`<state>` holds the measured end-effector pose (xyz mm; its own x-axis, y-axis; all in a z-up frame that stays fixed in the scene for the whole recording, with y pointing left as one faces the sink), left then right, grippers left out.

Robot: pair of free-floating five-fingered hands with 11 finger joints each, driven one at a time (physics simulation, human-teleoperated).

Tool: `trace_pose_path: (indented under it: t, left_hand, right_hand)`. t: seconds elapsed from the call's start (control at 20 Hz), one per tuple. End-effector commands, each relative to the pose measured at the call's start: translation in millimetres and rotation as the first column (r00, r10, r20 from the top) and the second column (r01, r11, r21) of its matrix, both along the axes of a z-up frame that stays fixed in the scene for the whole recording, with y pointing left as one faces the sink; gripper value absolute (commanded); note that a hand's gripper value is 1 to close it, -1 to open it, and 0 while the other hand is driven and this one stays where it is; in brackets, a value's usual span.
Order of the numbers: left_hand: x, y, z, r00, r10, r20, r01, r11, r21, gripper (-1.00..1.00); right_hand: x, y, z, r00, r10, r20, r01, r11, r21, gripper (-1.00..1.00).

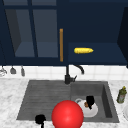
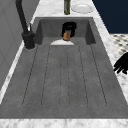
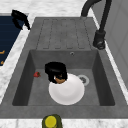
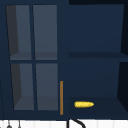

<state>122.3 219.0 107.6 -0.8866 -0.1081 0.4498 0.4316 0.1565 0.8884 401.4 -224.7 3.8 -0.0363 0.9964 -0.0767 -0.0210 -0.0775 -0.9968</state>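
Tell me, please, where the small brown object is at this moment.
The small brown object is in the sink basin on the sink's right side, held by the right hand just above the white plate, in front of the faucet.

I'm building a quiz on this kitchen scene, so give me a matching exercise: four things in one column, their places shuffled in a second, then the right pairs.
Things:
1. corn cob
2. white plate
3. green bottle
4. left hand

Places:
A. on the counter right of the sink
B. at the sink's front edge, left of the red ball
C. on the open cabinet shelf
D. in the basin, under the right hand

Pairs: 1-C, 2-D, 3-A, 4-B
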Motion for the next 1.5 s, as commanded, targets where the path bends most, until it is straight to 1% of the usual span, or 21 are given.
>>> trace_pose_path:
  t: [0.0, 0.1, 0.3, 0.55, 0.6, 0.7, 0.75, 0.85, 0.9, 1.0, 1.05, 1.1, 1.15, 1.2, 1.25, 1.3, 1.35, 1.4, 1.45]
  left_hand:
    - [0.0, 0.0, 0.0, 1.0000, 0.000, 0.000, 0.000, 1.0000, 0.000, 0.00]
    - [0.0, 0.0, 0.0, 1.0000, 0.000, 0.000, 0.000, 1.0000, 0.000, 0.00]
    - [0.0, 0.0, 0.0, 1.0000, 0.000, 0.000, 0.000, 1.0000, 0.000, 0.00]
    - [0.0, 0.0, 0.0, 1.0000, 0.000, 0.000, 0.000, 1.0000, 0.000, 0.00]
    - [0.0, 0.0, 0.0, 1.0000, 0.000, 0.000, 0.000, 1.0000, 0.000, 0.00]
    - [0.0, 0.0, 0.0, 1.0000, 0.000, 0.000, 0.000, 1.0000, 0.000, 0.00]
    - [0.0, 0.0, 0.0, 1.0000, 0.000, 0.000, 0.000, 1.0000, 0.000, 0.00]
    - [0.0, 0.0, 0.0, 1.0000, 0.000, 0.000, 0.000, 1.0000, 0.000, 0.00]
    - [0.0, 0.0, 0.0, 1.0000, 0.000, 0.000, 0.000, 1.0000, 0.000, 0.00]
    - [0.0, 0.0, 0.0, 1.0000, 0.000, 0.000, 0.000, 1.0000, 0.000, 0.00]
    - [0.0, 0.0, 0.0, 1.0000, 0.000, 0.000, 0.000, 1.0000, 0.000, 0.00]
    - [0.0, 0.0, 0.0, 1.0000, 0.000, 0.000, 0.000, 1.0000, 0.000, 0.00]
    - [0.0, 0.0, 0.0, 1.0000, 0.000, 0.000, 0.000, 1.0000, 0.000, 0.00]
    - [0.0, 0.0, 0.0, 1.0000, 0.000, 0.000, 0.000, 1.0000, 0.000, 0.00]
    - [0.0, 0.0, 0.0, 1.0000, 0.000, 0.000, 0.000, 1.0000, 0.000, 0.00]
    - [0.0, 0.0, 0.0, 1.0000, 0.000, 0.000, 0.000, 1.0000, 0.000, 0.00]
    - [0.0, 0.0, 0.0, 1.0000, 0.000, 0.000, 0.000, 1.0000, 0.000, 0.00]
    - [0.0, 0.0, 0.0, 1.0000, 0.000, 0.000, 0.000, 1.0000, 0.000, 0.00]
    - [0.0, 0.0, 0.0, 1.0000, 0.000, 0.000, 0.000, 1.0000, 0.000, 0.00]
  right_hand:
    - [3.6, 12.0, -30.9, 1.000, -0.010, 0.011, 0.010, 1.000, -0.002, 1.00]
    - [14.0, 4.0, -47.3, 1.000, -0.001, 0.019, 0.001, 1.000, -0.001, 1.00]
    - [27.5, -2.0, -80.0, 1.000, 0.006, 0.026, -0.007, 1.000, 0.011, 1.00]
    - [57.3, -8.9, -112.7, 1.000, 0.008, 0.028, -0.009, 1.000, 0.010, 1.00]
    - [64.5, -14.3, -113.9, 1.000, 0.010, 0.018, -0.010, 1.000, 0.024, 1.00]
    - [81.3, -20.2, -109.5, 0.998, 0.020, -0.056, -0.016, 0.998, 0.067, 1.00]
    - [86.1, -21.8, -106.7, 0.995, 0.021, -0.099, -0.012, 0.997, 0.082, 1.00]
    - [95.5, -21.2, -104.4, 0.983, 0.020, -0.185, -0.002, 0.995, 0.098, 1.00]
    - [97.2, -19.1, -104.6, 0.974, 0.023, -0.226, 0.001, 0.995, 0.104, 1.00]
    - [95.6, -15.9, -108.3, 0.953, 0.017, -0.302, 0.015, 0.995, 0.102, 1.00]
    - [90.6, -15.6, -109.8, 0.944, 0.015, -0.329, 0.021, 0.994, 0.105, 1.00]
    - [83.9, -14.8, -105.3, 0.939, 0.022, -0.344, 0.013, 0.995, 0.099, 1.00]
    - [83.3, -14.2, -100.3, 0.936, 0.022, -0.352, 0.013, 0.995, 0.096, -1.00]
    - [86.0, -16.7, -92.4, 0.928, 0.031, -0.372, 0.008, 0.995, 0.103, -1.00]
    - [82.5, -16.1, -94.7, 0.926, 0.019, -0.378, 0.016, 0.996, 0.090, -1.00]
    - [85.6, -16.3, -91.6, 0.924, 0.023, -0.382, 0.016, 0.995, 0.097, -1.00]
    - [83.7, -14.3, -87.1, 0.927, 0.024, -0.374, 0.016, 0.995, 0.103, -1.00]
    - [80.7, -15.2, -79.6, 0.936, 0.018, -0.352, 0.020, 0.994, 0.104, -1.00]
    - [87.2, -20.8, -68.7, 0.942, 0.008, -0.336, 0.029, 0.994, 0.107, -1.00]
